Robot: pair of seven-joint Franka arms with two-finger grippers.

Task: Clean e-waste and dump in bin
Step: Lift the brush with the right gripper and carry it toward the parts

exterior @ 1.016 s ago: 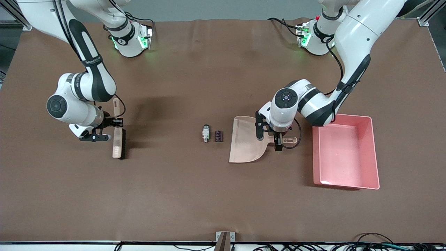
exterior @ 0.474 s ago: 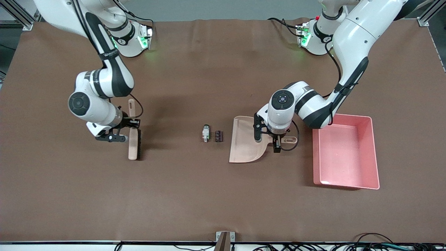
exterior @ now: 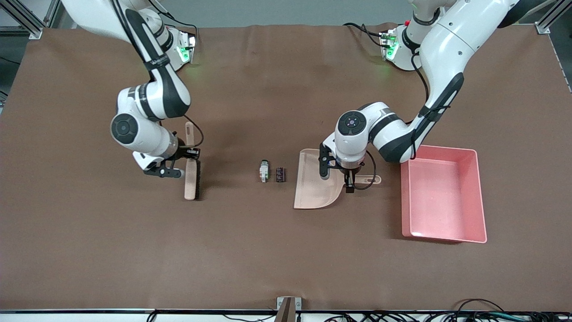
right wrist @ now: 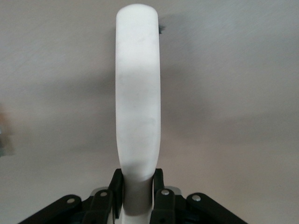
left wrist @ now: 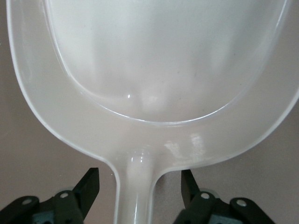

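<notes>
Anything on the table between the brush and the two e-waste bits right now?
Nothing: the front view shows bare brown table between the brush, held by the right gripper, and the white-grey part with the dark part beside it.

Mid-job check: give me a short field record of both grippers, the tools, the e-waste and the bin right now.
right gripper: shut on brush, bristles toward the parts
left gripper: open, fingers either side of dustpan handle
white-grey part: on table, between brush and dustpan
dark part: beside it, toward the dustpan
pink bin: at left arm's end, no parts inside
swept: not yet
</notes>
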